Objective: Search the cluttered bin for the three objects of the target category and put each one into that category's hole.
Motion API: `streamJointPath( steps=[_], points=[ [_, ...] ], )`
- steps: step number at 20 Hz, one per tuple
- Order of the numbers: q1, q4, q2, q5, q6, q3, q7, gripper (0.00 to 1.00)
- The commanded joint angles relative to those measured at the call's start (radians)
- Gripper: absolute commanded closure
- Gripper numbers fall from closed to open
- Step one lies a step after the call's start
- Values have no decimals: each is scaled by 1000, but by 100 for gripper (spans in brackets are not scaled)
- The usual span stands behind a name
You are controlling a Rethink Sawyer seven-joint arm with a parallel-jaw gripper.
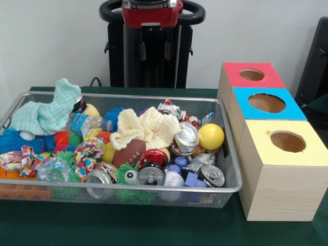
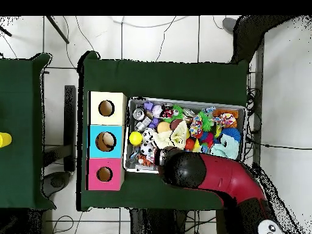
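The wire mesh bin [image 1: 128, 186] sits on the green table, full of mixed clutter. It holds a mint cloth [image 1: 46, 113], a cream cloth [image 1: 148, 125], a yellow ball [image 1: 211, 136], a small football [image 1: 129, 152], several cans such as one at the front [image 1: 150, 175], spiky balls, crumpled colourful wrappers and plastic bottles. My gripper [image 1: 154, 51] hangs high over the bin's far edge, open and empty. In the overhead view my red arm [image 2: 213, 173] covers the gripper and reaches over the bin's [image 2: 186, 101] robot-side edge.
Three wooden boxes with round holes stand in a row beside the bin: red top [image 1: 233, 72], blue top [image 1: 294, 110], yellow top [image 1: 266, 148]. A second green table with a yellow object [image 2: 3, 140] lies at the overhead view's left edge.
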Motion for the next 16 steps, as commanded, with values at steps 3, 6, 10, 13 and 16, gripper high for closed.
streamJointPath(
  steps=[3,6,10,13,16],
  points=[
    [-37,-161,158,-104,65,123,-154,0],
    [-40,-211,215,-121,64,139,-162,0],
    [-35,-288,277,-142,80,150,-167,0],
    [-32,-351,324,-156,111,161,-179,0],
    [-25,-391,352,-166,153,160,-171,0]
  ],
)
